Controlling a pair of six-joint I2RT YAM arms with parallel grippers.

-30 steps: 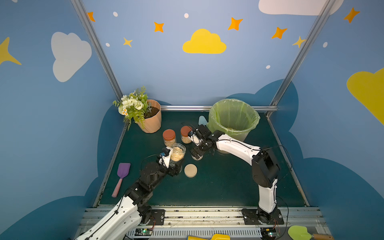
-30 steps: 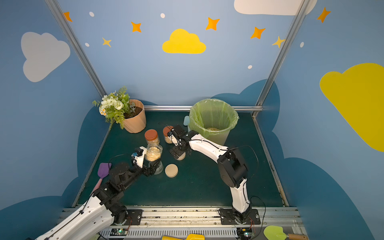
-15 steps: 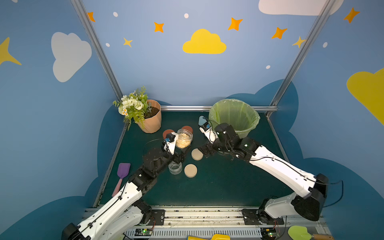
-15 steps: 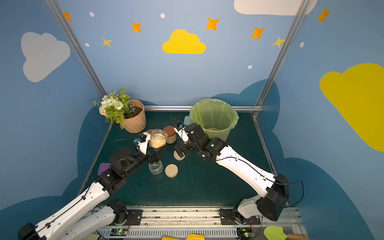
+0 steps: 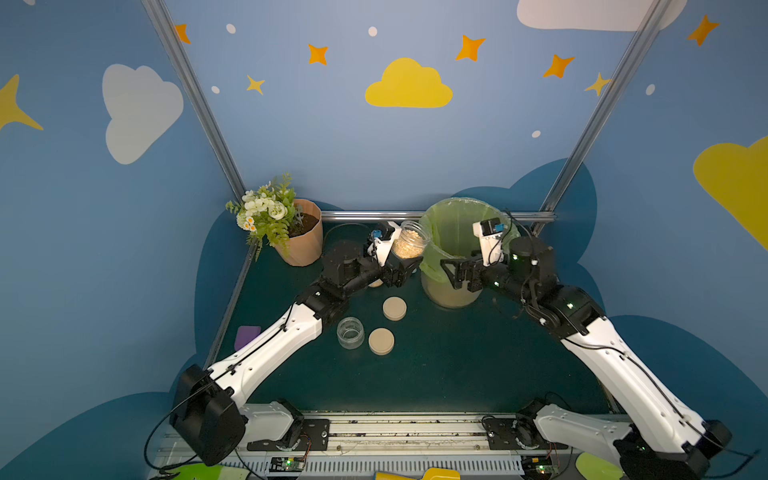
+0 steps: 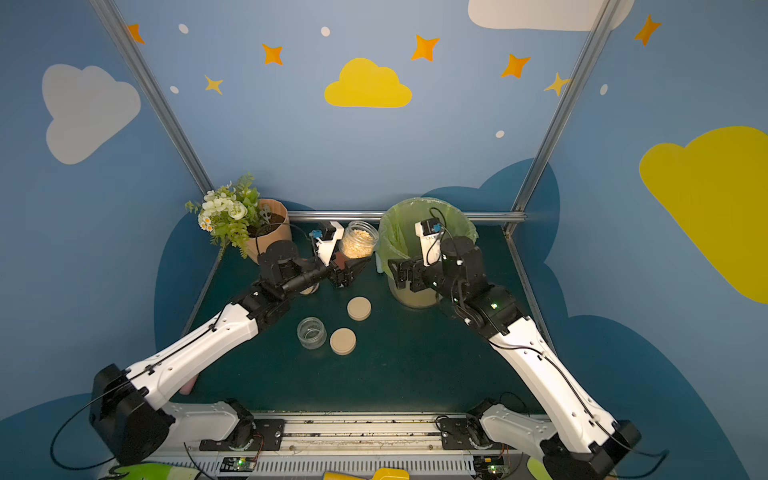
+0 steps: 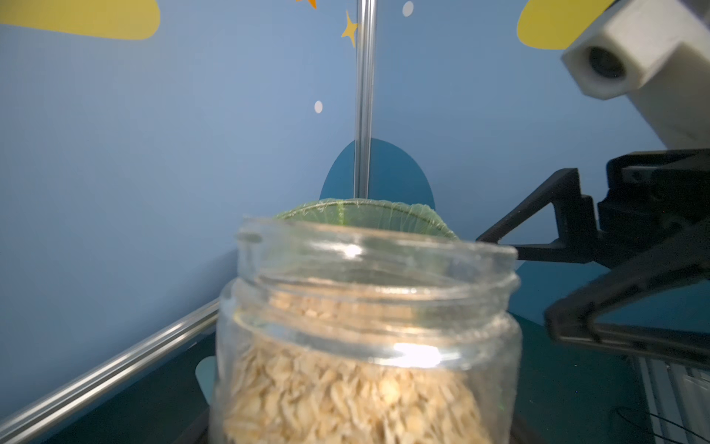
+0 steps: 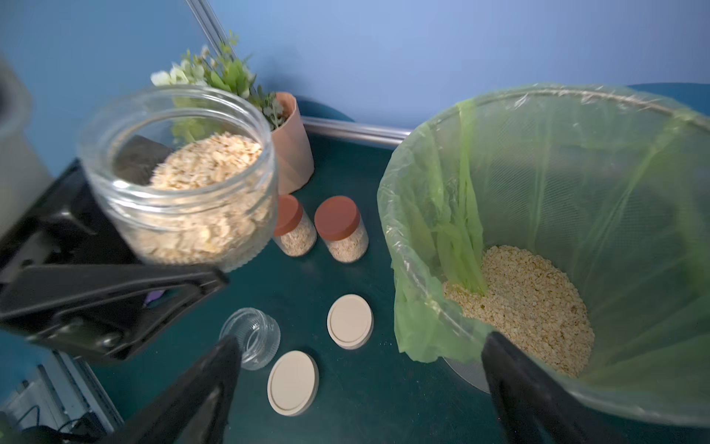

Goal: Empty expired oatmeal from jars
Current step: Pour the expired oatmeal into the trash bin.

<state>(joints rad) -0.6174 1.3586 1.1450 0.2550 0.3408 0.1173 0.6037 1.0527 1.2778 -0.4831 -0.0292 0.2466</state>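
The empty jar is done, and oats lie in the bin. Two red-lid jars are not opened yet. The left pincer grips the open jar, which is full, by its bottom. That jar sits just above the pincer, upright, mouth up, with the bin just beyond. The right pincer is wide open and holds nothing, right by the bin's rim.

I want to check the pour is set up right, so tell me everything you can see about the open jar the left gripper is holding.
The held jar is small, clear, seemingly glass, with a threaded neck and finely ribbed lower wall. Its lid is off. Pale oatmeal flakes fill it well past half. It is lifted off the table, mouth up and close to upright, beside the green-lined bin near rim height, not over it. The left gripper clamps its lower part; nothing spills.
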